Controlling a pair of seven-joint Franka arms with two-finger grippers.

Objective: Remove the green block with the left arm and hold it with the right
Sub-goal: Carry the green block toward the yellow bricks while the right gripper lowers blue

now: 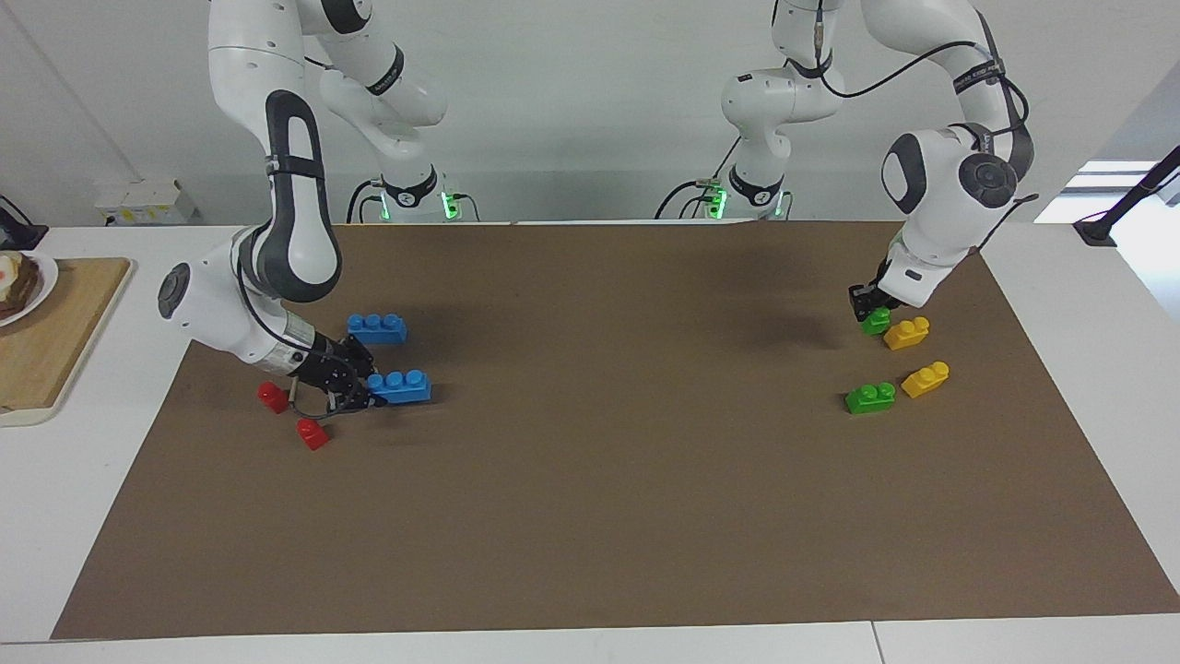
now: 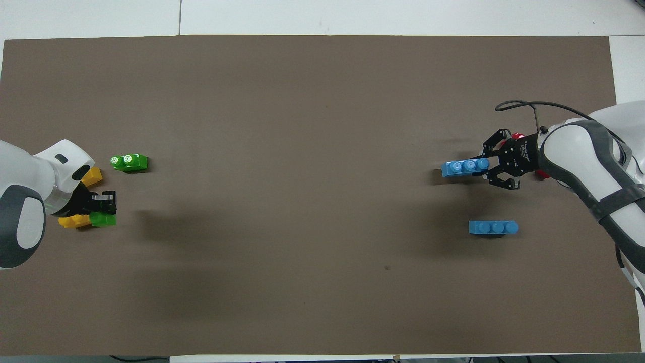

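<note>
While a brown mat (image 1: 590, 516) covers most of the white table (image 1: 55, 553), the two white arms reach down onto it from the robots' end. Toward the right arm's end, a wooden board (image 1: 55, 341) with a plate (image 1: 28, 286) of food sits on the bare table beside the mat.

Low over the mat at its own end, the right arm (image 1: 277, 240) has its right gripper (image 1: 355, 395) pinching one end of a blue brick (image 1: 399, 386), which lies flat at the mat's surface; whether it rests on the mat I cannot tell. A second blue brick (image 1: 377, 327) lies on the mat nearer the robots. Two red blocks (image 1: 274, 397) (image 1: 312, 432) lie just beside the gripper, one of them farther from the robots than the other.

At the other end, the left arm (image 1: 949, 203) bends down, and its left gripper (image 1: 867, 304) is pressed onto the green block (image 1: 876, 321), which it holds in the air, near a yellow brick (image 1: 906, 333); the two do not touch. Farther from the robots lie another yellow brick (image 1: 926, 379) and a second green brick (image 1: 870, 397), just beside each other.
</note>
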